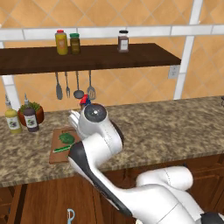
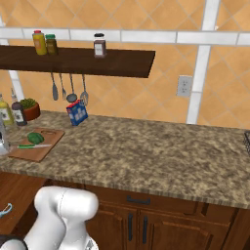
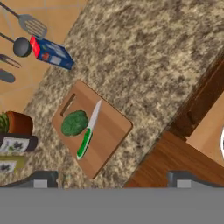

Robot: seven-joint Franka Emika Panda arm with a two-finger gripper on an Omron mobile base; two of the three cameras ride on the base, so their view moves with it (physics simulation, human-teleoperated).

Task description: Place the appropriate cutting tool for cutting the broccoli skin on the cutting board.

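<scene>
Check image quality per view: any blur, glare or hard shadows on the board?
Hand view: soft, slightly blurry; knife and broccoli on the cutting board readable, no glare. Left base view: arm covers part of the board. Right base view: flat light, faint shadows.

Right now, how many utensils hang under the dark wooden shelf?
4, hanging in a row under the shelf: a flat spoon, a fork, a round dark ladle and a slotted spatula. None seems hidden.

A blue box (image 3: 51, 53) stands near the wall beyond the pincer, upper left in its view, beside hanging utensils (image 3: 26, 25). A potted plant (image 3: 15, 123) and bottles (image 3: 15, 144) stand leftward on the granite desk (image 3: 144, 57).
</scene>
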